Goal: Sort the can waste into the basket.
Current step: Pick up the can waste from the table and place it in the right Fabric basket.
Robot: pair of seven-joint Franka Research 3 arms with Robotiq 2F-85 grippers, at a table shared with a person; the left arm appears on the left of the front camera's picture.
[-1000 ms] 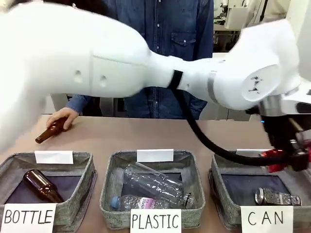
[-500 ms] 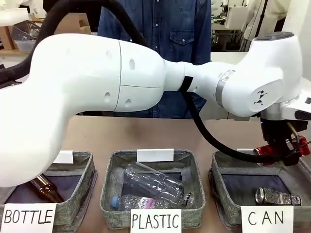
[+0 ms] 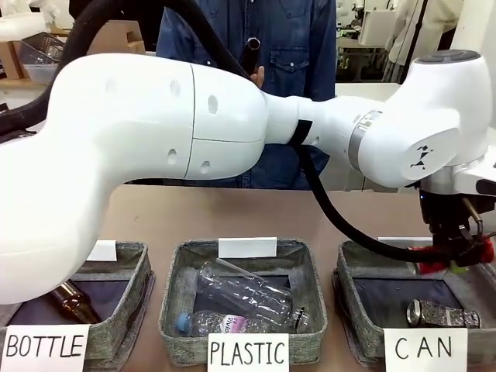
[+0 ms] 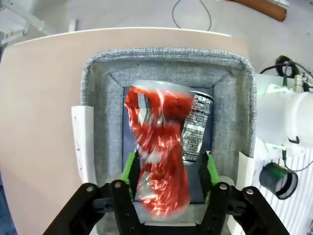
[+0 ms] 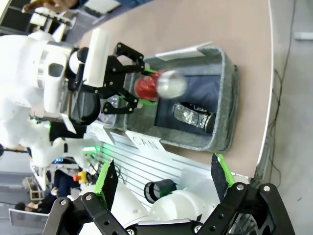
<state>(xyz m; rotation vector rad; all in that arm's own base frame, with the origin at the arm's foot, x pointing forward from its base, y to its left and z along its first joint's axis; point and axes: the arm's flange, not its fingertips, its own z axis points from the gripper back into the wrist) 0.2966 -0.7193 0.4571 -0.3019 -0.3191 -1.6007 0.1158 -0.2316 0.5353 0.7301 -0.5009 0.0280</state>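
Left end effector — positioned directly above the CAN basket, green pads to either side of the red can. The can is blurred between the fingers; the pads have let go of it. Directly below, on the basket's dark base, lies the silver-grey can.

Right end effector — fingers spread wide, holding nothing, well apart from the basket and looking on from the side.

Handling judgement: the red can is light, thin-walled and already dented, with a slick glossy skin. It will crumple under hard pressure, so a moderate hold across the mid-body, as presented here, suits best. A drop should do no harm.
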